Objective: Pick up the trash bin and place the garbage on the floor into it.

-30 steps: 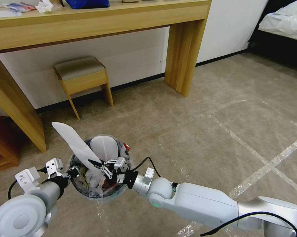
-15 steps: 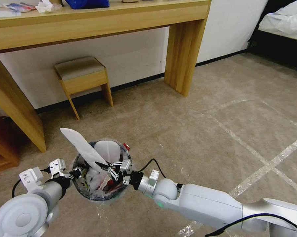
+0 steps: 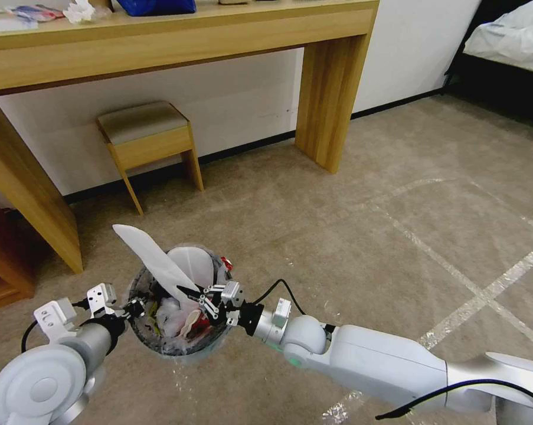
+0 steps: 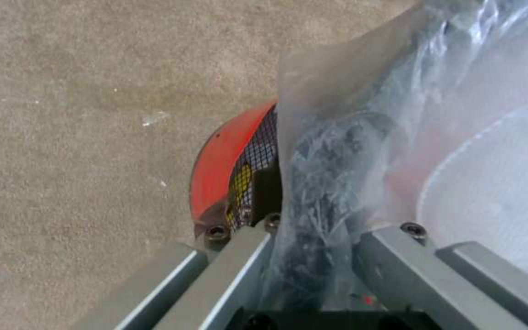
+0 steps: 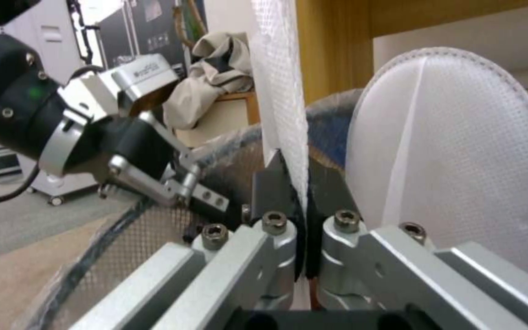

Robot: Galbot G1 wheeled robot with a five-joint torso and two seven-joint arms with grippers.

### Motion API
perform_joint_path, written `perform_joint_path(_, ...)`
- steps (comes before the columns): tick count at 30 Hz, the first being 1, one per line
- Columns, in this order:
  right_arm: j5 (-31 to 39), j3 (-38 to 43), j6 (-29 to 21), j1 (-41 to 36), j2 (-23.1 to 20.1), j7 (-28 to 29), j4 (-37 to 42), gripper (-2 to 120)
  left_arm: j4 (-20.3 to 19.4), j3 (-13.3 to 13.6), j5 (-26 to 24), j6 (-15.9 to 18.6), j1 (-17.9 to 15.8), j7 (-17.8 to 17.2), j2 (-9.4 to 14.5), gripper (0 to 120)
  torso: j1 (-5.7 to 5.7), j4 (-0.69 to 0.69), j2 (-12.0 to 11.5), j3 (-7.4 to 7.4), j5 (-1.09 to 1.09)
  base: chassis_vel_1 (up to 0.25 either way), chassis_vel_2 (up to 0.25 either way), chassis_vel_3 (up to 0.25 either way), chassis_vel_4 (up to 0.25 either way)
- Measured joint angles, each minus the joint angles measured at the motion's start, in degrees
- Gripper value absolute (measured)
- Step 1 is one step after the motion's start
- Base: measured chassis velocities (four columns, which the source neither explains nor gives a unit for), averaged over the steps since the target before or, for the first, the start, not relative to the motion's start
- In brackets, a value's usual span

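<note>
- The left tool (image 3: 137, 307) is clamped on the near-left rim of the trash bin (image 3: 160, 345), which is held above the carpet floor (image 3: 349, 236).
- The right tool (image 3: 190, 291) is pinched shut on a long white insole (image 3: 151, 260), tilted, its lower end inside the bin.
- A second insole (image 3: 190, 264) stands against the bin's far wall, over mixed litter (image 3: 180, 319).

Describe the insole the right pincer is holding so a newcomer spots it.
Below the wooden desk, find the trash bin gripped by the left pincer. The insole in the right pincer sticks out slanted; its twin sits inside.
</note>
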Motion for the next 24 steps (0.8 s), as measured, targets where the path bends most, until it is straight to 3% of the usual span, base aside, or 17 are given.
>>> perform_joint_path(24, 0.70, -0.52, -5.62, 4.34, -2.84, 3.79, 6.53, 0, 1.43, 0.27, 0.81, -0.12, -0.80, -0.19, -0.07, 0, 0.00, 0.00, 0.00, 0.00, 0.00, 0.000, 0.000, 0.000, 0.000)
